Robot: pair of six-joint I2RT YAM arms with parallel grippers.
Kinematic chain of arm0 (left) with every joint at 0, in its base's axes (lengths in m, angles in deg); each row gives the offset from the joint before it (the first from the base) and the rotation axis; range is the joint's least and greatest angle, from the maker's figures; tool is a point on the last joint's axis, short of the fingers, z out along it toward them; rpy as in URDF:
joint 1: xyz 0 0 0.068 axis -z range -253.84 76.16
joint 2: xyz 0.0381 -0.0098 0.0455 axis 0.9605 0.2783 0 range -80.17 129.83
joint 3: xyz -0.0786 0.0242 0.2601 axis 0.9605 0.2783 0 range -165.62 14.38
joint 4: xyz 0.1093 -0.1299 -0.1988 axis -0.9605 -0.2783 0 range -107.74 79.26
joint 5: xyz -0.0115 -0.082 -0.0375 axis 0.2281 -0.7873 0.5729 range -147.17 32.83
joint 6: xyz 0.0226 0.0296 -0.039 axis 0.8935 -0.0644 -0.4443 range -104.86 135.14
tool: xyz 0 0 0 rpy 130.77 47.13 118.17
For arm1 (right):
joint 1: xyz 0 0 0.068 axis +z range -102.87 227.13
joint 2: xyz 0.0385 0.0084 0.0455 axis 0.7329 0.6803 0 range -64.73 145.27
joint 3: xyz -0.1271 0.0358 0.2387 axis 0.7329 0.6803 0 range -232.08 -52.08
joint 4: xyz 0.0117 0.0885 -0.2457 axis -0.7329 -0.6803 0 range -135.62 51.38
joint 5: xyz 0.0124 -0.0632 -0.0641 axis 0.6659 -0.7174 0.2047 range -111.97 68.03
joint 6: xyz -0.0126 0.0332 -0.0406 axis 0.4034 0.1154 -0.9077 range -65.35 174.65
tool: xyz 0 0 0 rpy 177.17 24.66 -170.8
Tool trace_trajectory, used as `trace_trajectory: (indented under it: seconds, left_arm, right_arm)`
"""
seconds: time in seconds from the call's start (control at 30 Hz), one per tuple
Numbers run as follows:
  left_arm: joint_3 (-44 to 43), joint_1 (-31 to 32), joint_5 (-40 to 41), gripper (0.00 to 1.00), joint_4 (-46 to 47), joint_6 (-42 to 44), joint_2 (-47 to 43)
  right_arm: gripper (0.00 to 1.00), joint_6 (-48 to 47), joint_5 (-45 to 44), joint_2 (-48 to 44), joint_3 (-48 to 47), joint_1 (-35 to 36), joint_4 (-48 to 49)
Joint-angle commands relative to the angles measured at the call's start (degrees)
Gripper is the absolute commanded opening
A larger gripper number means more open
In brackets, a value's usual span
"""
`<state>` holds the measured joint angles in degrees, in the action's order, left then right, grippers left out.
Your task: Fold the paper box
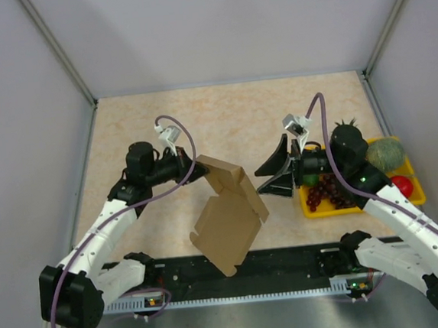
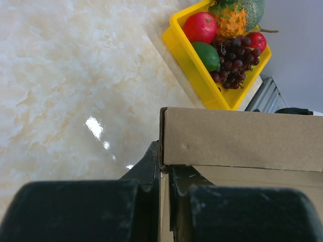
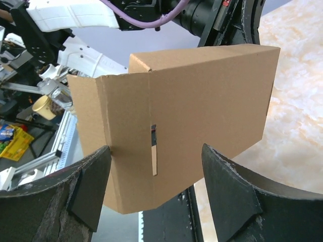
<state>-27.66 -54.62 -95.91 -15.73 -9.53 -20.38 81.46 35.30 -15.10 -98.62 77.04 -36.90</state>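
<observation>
The paper box [image 1: 227,213] is a brown kraft die-cut sheet, partly folded and held off the table at the middle front. My left gripper [image 1: 191,166] is shut on its upper left edge; in the left wrist view the fingers [image 2: 151,161] pinch the cardboard [image 2: 237,136] edge. My right gripper [image 1: 277,176] is open, to the right of the box and apart from it. In the right wrist view the box [image 3: 192,116] fills the space ahead of the spread fingertips [image 3: 96,171], with a slot in its panel.
A yellow fruit tray [image 1: 314,204] with grapes, a red apple, a green fruit, a pineapple and a melon stands at the right, just behind my right gripper; it also shows in the left wrist view [image 2: 192,60]. A black rail [image 1: 289,261] runs along the near edge.
</observation>
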Motion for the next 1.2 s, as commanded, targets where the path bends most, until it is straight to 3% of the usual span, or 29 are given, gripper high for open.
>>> trace_trajectory:
  seconds: [0.0,0.27,0.6,0.73,0.87,1.0,1.17]
  left_arm:
    - [-2.8,-0.2,4.0,0.0,-0.4,-1.0,-1.6]
    - [-4.5,-0.2,6.0,0.0,-3.7,-1.0,-3.1]
    - [-3.2,0.6,9.7,0.0,-3.7,-2.7,-5.7]
    - [-0.5,2.0,16.1,0.0,-1.0,-1.6,-8.1]
    - [5.1,3.6,23.3,0.0,4.4,-0.4,-10.7]
    - [9.0,3.9,29.1,0.0,10.6,-0.3,-12.1]
    - [8.6,4.2,33.5,0.0,11.6,2.2,-9.6]
  right_arm:
    - [0.72,-2.8,-7.7,-0.5,1.0,3.3,1.9]
    - [0.72,-6.2,-17.6,1.3,-0.2,9.4,0.3]
    - [0.58,-9.8,-33.2,3.0,-2.5,16.3,-5.3]
    - [0.57,-12.1,-38.8,3.5,-1.1,17.7,-4.3]
    - [0.58,-16.3,-42.4,5.2,7.8,17.8,6.2]
    - [0.59,-23.1,-45.7,9.1,16.4,17.8,24.6]
    - [0.59,-26.5,-50.7,14.9,19.9,17.8,32.8]
